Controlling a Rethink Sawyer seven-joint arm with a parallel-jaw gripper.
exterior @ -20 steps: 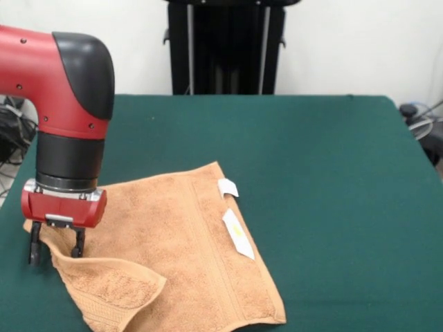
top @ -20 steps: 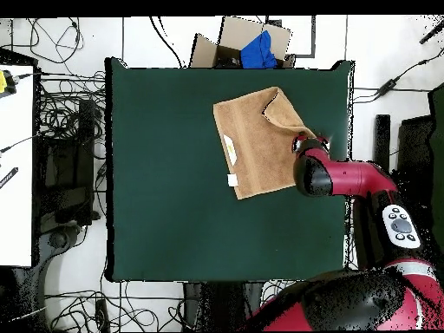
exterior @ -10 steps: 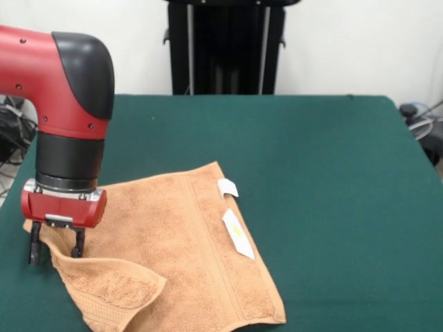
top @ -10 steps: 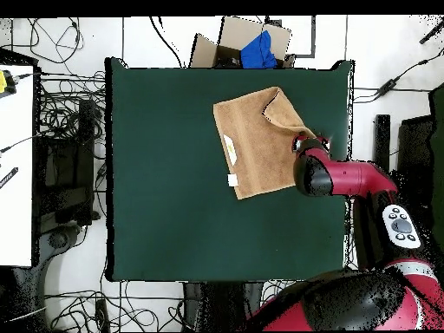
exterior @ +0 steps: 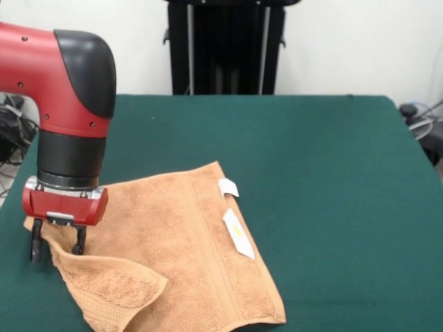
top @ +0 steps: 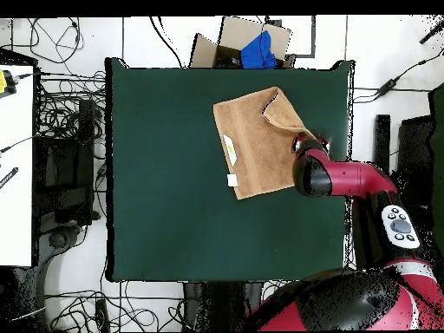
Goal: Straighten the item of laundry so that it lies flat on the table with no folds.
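Your towel [exterior: 180,242] lies near the front left of the green desk [exterior: 325,180] in the front view, and most of it is already spread flat; what keeps the job unfinished is one corner [exterior: 114,287] doubled over onto the cloth at the lower left, which shows in the overhead view as a triangular flap [top: 282,111] at the towel's top right. The two white tags [exterior: 235,232] sit along the opposite edge, well away from the trouble, so nothing needs doing there. Your gripper [exterior: 57,249] is placed at the towel's left edge for that reason, by my reading: it stands right where the fold begins, with the two dark jaws apart and pointing down at a slant, one on each side of the raised edge of cloth. They straddle the towel but do not look closed on it, so I judge them open and holding nothing yet. The arm [exterior: 66,90] comes in from the left, its last joint turned downward so the wrist hangs tilted over the desk with the jaw tips low, near or touching the surface; I cannot tell which.
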